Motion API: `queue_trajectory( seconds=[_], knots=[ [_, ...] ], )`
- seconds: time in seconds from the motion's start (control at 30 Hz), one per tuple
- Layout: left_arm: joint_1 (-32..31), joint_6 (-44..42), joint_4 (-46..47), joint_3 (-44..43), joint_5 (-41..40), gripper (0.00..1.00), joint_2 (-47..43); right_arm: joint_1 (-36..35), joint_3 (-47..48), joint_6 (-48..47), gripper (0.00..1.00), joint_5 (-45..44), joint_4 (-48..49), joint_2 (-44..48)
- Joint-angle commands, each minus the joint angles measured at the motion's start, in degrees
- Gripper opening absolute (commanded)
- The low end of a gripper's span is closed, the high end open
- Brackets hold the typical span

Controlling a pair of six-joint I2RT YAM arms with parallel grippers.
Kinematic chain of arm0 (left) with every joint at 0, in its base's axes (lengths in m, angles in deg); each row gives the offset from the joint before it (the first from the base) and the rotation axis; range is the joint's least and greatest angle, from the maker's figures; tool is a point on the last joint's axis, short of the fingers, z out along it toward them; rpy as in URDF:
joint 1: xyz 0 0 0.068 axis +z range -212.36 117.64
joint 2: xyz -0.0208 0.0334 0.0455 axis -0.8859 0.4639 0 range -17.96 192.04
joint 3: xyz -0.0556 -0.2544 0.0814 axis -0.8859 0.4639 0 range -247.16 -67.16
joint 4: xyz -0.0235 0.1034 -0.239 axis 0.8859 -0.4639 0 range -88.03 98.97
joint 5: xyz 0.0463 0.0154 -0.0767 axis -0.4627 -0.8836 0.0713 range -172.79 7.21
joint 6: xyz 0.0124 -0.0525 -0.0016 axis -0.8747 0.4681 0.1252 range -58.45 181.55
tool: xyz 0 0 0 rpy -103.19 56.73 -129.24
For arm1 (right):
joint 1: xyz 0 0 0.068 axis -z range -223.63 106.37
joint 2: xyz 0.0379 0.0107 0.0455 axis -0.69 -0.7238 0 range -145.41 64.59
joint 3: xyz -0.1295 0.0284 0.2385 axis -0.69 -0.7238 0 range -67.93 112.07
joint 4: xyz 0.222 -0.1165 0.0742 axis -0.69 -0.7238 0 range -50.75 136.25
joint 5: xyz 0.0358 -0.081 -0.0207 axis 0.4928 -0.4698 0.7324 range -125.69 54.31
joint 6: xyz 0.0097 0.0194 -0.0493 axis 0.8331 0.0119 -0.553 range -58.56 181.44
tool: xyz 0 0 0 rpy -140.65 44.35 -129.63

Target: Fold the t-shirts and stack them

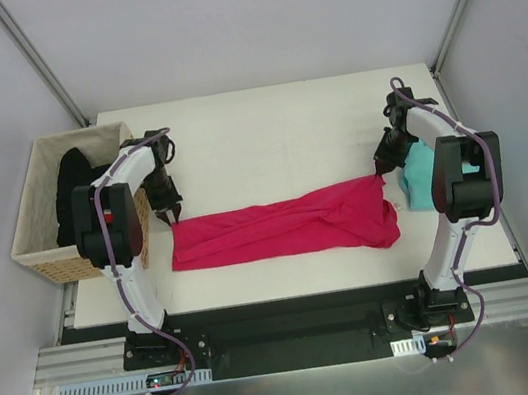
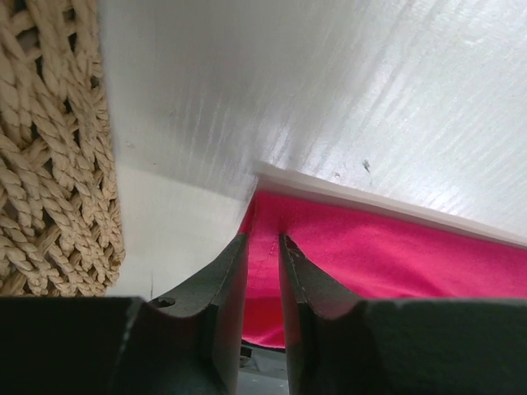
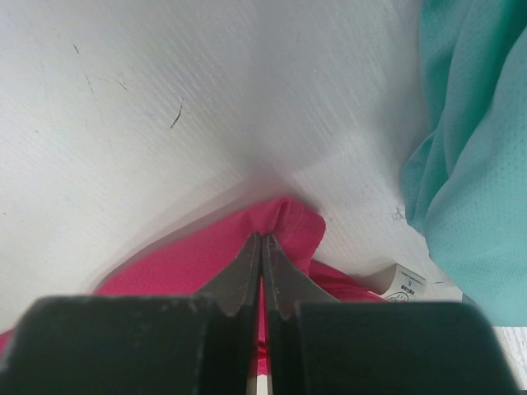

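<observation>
The magenta t-shirt (image 1: 289,226) lay on the white worktop (image 1: 274,135) as a long, narrow band, running from near the left edge almost to the right edge, closer to the near edge than to the far one; its right end was wider and rumpled, its left end flatter and squarer. The left gripper (image 1: 168,217) hung at the shirt's far left corner, just beside the wicker basket (image 1: 38,210); in the left wrist view its fingers (image 2: 230,271) stood a little apart, pink cloth (image 2: 395,255) showed in the narrow gap and beyond the tips, and nothing appeared to be clamped between them. The basket's woven wall (image 2: 49,164) filled the left side of that view, close to the gripper but apart from it. The right gripper (image 1: 379,170) was at the shirt's far right corner; its fingers (image 3: 243,271) were pressed together on a small raised fold of the pink cloth (image 3: 189,263), which bulged out just past the tips, so it was pinching the shirt there. A white label (image 3: 403,284) lay on the worktop just right of that fold, at the edge of the pink cloth. The teal t-shirt (image 1: 416,177) sat bunched at the right edge of the worktop, partly hidden behind the right arm, just beside the magenta shirt's right end; in the right wrist view its mesh-like cloth (image 3: 469,181) filled the right side. The basket stood on the worktop's left end, with a black garment (image 1: 69,184) heaped inside it.
</observation>
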Motion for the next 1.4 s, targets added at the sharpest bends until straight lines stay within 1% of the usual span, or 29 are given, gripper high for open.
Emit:
queue_trajectory(
  seconds=[0.0, 0.3, 0.8, 1.17, 1.2, 1.23, 1.27, 1.37],
  knots=[
    [0.9, 0.2, -1.3, 0.8, -1.6, 0.22, -1.5, 0.5, 1.3, 0.5, 0.01, -0.3, -0.4, 2.2],
    [1.5, 0.1, -1.0, 1.8, -1.8, 0.21, -1.4, 0.5, 1.5, 0.6, 0.01, -0.4, -0.8, 2.6],
    [1.5, -1.1, -0.7, -0.1, 1.5, 0.21, 1.2, 0.5, 2.0, 1.0, 0.01, -0.4, -0.9, 2.5],
    [1.5, -1.5, -0.5, -0.5, 2.6, 0.21, 1.2, 0.5, 2.7, 1.5, 0.01, -0.2, -1.0, 2.2],
    [1.5, -1.5, -0.4, -0.5, 2.6, 0.21, 1.5, 0.5, 2.7, 1.5, 0.01, -0.3, -0.9, 2.1],
    [1.5, -1.5, -0.4, -0.6, 2.6, 0.17, 1.5, 0.5, 2.7, 1.5, 0.01, -0.3, -1.0, 2.1],
    [1.5, -1.5, -0.5, -0.7, 2.6, 0.16, 1.5, 0.5, 2.7, 1.6, 0.01, -0.3, -1.0, 2.1],
    [1.5, -1.6, -0.4, -0.9, 3.0, 0.16, 1.9, 0.5, 2.7, 1.6, 0.01, -0.3, -1.0, 2.1]
  ],
)
